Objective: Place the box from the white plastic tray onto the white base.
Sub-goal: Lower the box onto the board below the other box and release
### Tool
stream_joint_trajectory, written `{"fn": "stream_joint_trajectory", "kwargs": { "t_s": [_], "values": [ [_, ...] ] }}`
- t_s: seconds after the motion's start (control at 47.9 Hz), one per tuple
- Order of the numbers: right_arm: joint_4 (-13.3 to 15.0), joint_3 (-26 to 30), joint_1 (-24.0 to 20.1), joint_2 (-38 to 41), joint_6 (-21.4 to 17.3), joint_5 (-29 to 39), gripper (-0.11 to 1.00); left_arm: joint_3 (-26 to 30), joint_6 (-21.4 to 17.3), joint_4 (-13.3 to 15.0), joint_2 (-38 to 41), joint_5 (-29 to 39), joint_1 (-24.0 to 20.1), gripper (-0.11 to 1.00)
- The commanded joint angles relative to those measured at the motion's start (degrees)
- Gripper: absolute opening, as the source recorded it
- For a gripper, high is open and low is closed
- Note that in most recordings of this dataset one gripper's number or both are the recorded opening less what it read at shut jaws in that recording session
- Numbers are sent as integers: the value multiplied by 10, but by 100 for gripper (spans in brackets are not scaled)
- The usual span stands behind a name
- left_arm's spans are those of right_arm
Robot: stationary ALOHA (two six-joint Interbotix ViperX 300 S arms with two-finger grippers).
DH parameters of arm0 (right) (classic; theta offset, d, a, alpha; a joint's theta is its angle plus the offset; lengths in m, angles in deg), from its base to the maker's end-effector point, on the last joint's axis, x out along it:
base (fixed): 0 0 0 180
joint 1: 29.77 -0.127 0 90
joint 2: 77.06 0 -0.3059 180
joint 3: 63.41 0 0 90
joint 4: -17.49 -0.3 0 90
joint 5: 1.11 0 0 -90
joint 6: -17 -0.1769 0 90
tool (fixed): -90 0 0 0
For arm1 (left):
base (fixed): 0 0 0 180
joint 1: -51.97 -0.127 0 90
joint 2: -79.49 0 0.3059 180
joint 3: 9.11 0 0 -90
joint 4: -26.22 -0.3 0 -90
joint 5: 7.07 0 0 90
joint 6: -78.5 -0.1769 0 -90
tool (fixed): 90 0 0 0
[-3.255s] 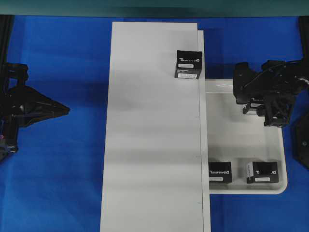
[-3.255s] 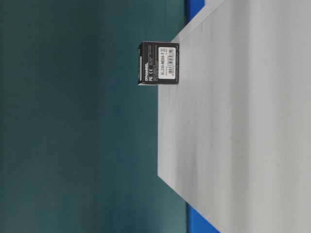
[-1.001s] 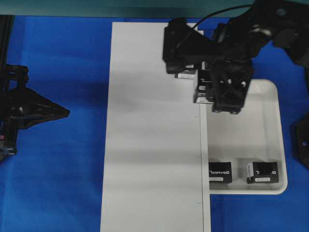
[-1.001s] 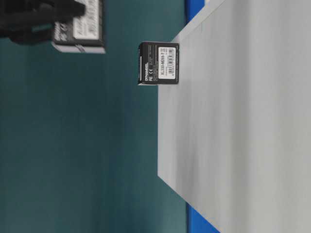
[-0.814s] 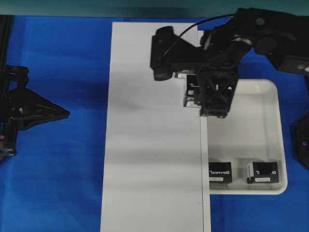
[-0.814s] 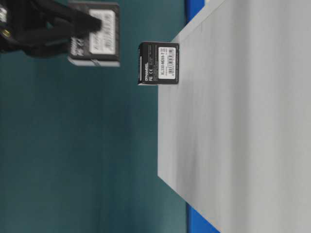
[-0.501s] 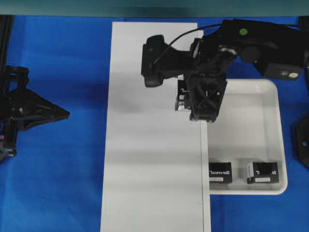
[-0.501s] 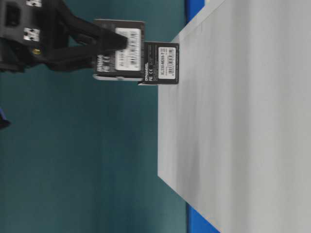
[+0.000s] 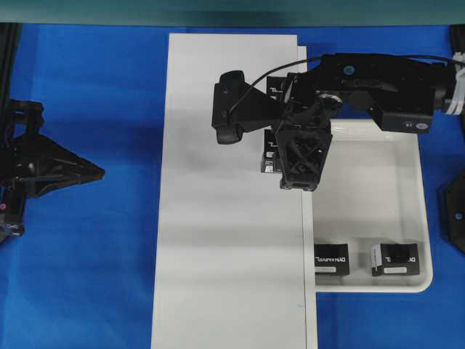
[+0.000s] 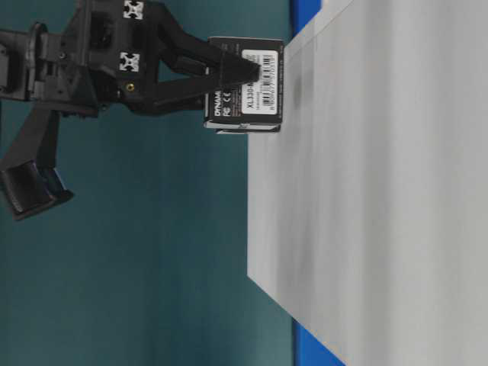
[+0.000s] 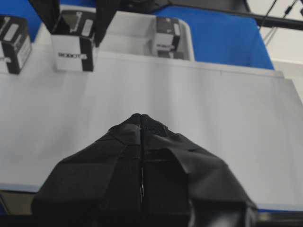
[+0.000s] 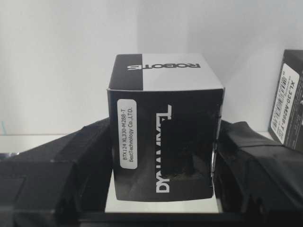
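My right gripper (image 9: 282, 156) is shut on a small black box (image 9: 269, 157) with white lettering, fingers (image 12: 246, 156) on both of its sides. It holds the box (image 12: 165, 94) upright over the right side of the long white base (image 9: 225, 240), at or just above the surface; contact cannot be told. In the table-level view the box (image 10: 248, 99) stands against the base's surface (image 10: 381, 191). The white plastic tray (image 9: 370, 196) lies to the right of the base. My left gripper (image 9: 98, 169) is shut and empty, left of the base over the blue cloth.
Another box (image 11: 13, 33) stands on the base just beyond the held one, mostly hidden under the right arm in the overhead view. Two boxes (image 9: 332, 259) (image 9: 394, 259) lie at the tray's near end. The base's left and near parts are bare.
My right gripper has carried the box leftward from above the tray's edge and lowered it onto the base's right side, beside the box that stood there. The left arm has not moved.
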Motion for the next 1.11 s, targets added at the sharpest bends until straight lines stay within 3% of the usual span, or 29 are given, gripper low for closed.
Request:
{"fn": "stream_joint_trajectory", "kwargs": {
  "t_s": [0.0,1.085],
  "values": [
    [1,2,-4,10,1,-5,59,16,1,-2,3,-5,2,-7],
    [13,-10,-3,32,19,-20,59,16,1,-2,4,-6,2,-7]
  ]
}}
